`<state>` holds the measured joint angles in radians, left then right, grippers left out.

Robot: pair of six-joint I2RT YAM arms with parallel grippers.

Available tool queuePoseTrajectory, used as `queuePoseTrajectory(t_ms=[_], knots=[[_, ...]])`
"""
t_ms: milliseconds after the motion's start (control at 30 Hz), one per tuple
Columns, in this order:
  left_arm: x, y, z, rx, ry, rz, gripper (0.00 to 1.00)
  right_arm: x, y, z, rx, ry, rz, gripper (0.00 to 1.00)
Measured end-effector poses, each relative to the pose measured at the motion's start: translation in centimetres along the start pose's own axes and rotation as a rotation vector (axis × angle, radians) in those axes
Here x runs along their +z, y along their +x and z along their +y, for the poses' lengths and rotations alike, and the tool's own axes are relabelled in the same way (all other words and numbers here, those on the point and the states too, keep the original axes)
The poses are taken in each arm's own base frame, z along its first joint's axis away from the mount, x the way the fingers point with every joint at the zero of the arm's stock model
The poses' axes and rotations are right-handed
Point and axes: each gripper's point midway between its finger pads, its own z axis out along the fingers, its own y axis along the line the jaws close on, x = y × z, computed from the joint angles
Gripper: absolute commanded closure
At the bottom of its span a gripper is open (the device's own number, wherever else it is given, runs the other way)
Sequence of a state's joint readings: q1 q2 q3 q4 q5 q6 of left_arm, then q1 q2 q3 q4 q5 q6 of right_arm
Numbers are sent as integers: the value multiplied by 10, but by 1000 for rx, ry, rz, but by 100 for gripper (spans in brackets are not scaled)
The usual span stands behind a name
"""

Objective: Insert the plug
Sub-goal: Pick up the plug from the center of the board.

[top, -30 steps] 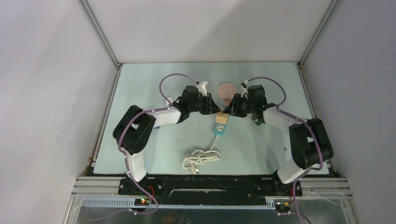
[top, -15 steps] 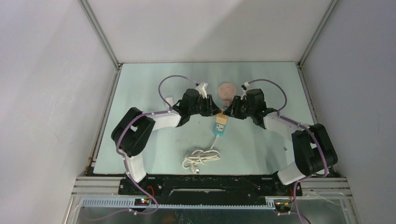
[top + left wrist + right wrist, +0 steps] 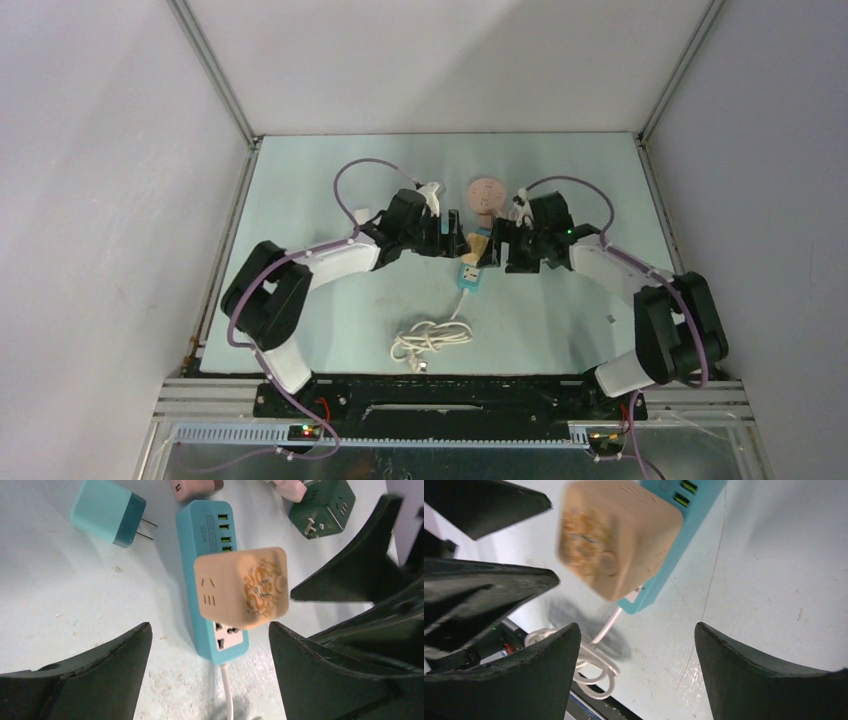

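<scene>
A beige cube plug sits a little tilted on the teal power strip, covering its middle sockets; its prongs are hidden. My left gripper is open, its fingers wide on either side and touching nothing. Opposite it, my right gripper is also open and holds nothing, with the plug just beyond its tips. From above, the plug lies between the left gripper and the right gripper, on the strip.
The strip's white cable coil lies toward the near edge. A teal charger and a green cube adapter lie on either side of the strip. A pink round disc sits behind the grippers.
Both grippers were shut on the plug from either side and have opened, letting go of it. Both forearms have shifted a little toward the near edge.
</scene>
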<state>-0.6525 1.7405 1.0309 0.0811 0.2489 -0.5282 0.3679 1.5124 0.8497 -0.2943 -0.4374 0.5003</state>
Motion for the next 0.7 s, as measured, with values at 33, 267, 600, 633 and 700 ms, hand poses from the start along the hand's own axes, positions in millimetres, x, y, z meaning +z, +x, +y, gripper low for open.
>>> queuePoseTrajectory(t_ms=[33,267,600,633,700], knots=[[-5,0,-1,7,-4,5,6,-6,-5,3,-2,-7,-11,9],[-67,-51,-30,76,46,-144,0,-80,-58,36,-103,-83,-242,3],[-144,-88,29,30,-102,-325,0,-98,-55,-16,-54,88,-238,3],[-143,-78,40,13,-127,-304,0,-97,-55,-21,-48,103,-234,3],[-143,-60,56,-13,-169,-268,0,-96,-54,-29,-37,131,-227,3]])
